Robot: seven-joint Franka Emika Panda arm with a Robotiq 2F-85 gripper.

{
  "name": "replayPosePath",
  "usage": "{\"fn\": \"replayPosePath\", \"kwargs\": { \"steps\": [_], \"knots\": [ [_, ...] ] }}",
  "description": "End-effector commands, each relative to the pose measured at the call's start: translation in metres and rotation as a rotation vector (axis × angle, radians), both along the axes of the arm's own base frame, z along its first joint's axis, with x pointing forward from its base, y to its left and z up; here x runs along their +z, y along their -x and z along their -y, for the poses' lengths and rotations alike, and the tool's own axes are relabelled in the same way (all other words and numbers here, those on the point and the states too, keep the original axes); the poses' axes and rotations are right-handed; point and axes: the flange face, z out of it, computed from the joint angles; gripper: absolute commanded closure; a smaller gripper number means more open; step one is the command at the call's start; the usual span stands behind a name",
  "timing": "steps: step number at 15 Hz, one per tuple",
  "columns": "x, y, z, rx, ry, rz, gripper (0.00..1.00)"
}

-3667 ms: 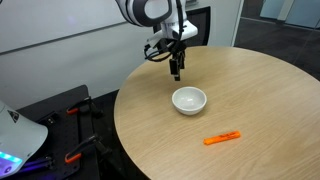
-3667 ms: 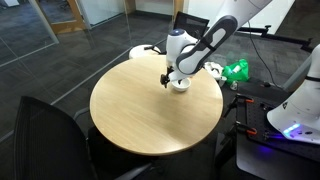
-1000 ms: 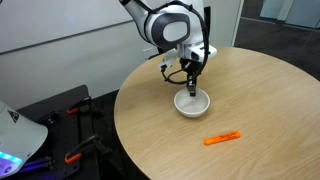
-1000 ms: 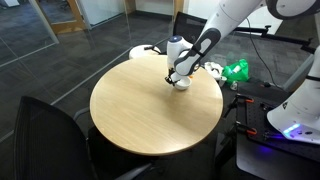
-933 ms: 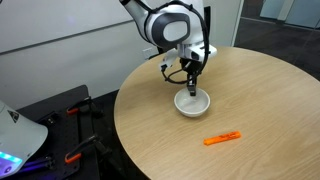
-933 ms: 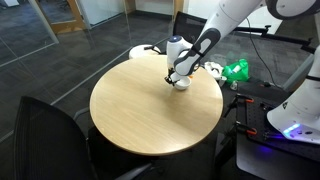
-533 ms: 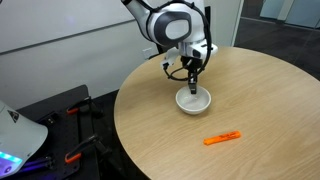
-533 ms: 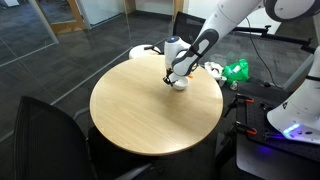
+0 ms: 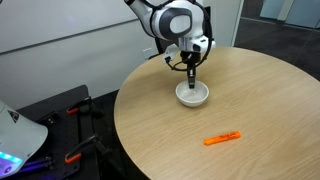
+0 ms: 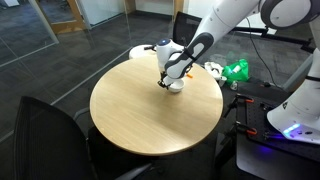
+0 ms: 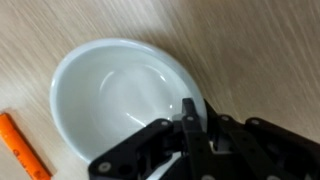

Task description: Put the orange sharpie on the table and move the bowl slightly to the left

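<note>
The small white bowl [image 9: 197, 98] sits on the round wood-grain table [image 9: 265, 105], toward its far part. My gripper [image 9: 190, 86] points straight down and is shut on the bowl's rim. In the wrist view one finger lies inside the bowl [image 11: 110, 95] and the other outside it, at the gripper [image 11: 190, 112]. The orange sharpie [image 9: 222, 138] lies flat on the table, well apart from the bowl, and shows at the wrist view's lower left [image 11: 22, 146]. In an exterior view the gripper [image 10: 166, 82] stands over the bowl [image 10: 176, 87] near the table's [image 10: 140, 120] far edge.
A black chair [image 10: 50, 135] stands at the near side of the table. A green object [image 10: 236, 70] and my own white base [image 10: 295, 110] lie beside the table. The table edge runs close behind the bowl.
The gripper has come down from above the table onto the bowl's rim and closed there. Over the last second the bowl has slid a little with the gripper.
</note>
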Motion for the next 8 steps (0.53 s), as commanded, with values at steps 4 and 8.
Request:
{"fn": "replayPosePath", "kwargs": {
  "steps": [4,8],
  "knots": [
    [-0.005,-0.024,-0.046,0.116,0.034,-0.048,0.97],
    [-0.007,-0.03,-0.075,0.198,0.067,-0.06,0.97]
  ]
}}
